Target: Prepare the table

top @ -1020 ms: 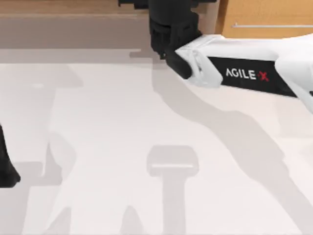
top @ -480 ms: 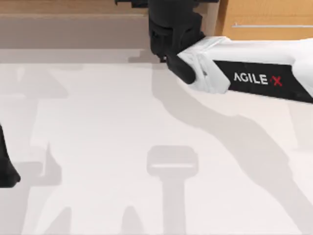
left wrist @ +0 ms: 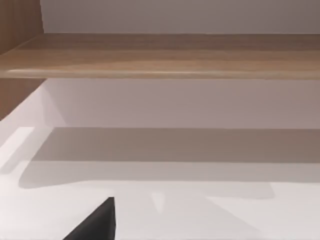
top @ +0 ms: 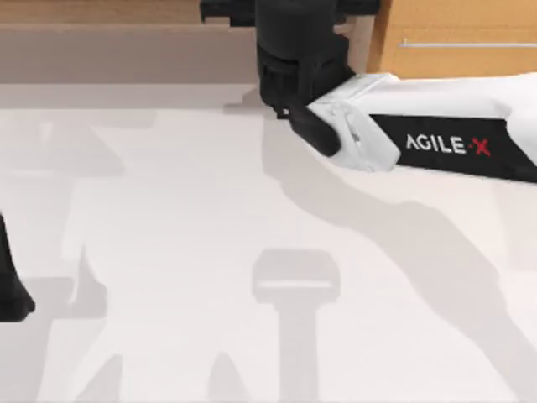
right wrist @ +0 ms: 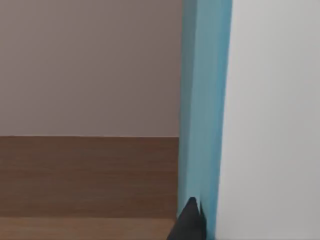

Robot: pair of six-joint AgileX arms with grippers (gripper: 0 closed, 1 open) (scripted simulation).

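The table [top: 168, 252] is a wide, plain white top spread across the top view. My right arm [top: 436, 143] reaches in from the right, and its black gripper [top: 298, 50] is at the table's back edge, pointing at the brown wooden shelf [top: 109, 13]. In the right wrist view, an upright blue-edged panel [right wrist: 202, 100] with a white face [right wrist: 275, 115] stands just beyond a dark tip of that gripper [right wrist: 189, 222]. Behind it lies a brown wooden board [right wrist: 85, 175]. My left arm [top: 10, 290] is parked at the table's left edge.
An orange-wood drawer unit [top: 461, 21] with a silver bar handle [top: 466, 44] stands at the back right. In the left wrist view, a wooden shelf board [left wrist: 160, 55] runs above the white table [left wrist: 200, 215]. Arm shadows lie across the table's middle.
My right arm's forearm has shifted slightly to the right and toward the front. Its gripper stays at the back edge. The left arm has not moved.
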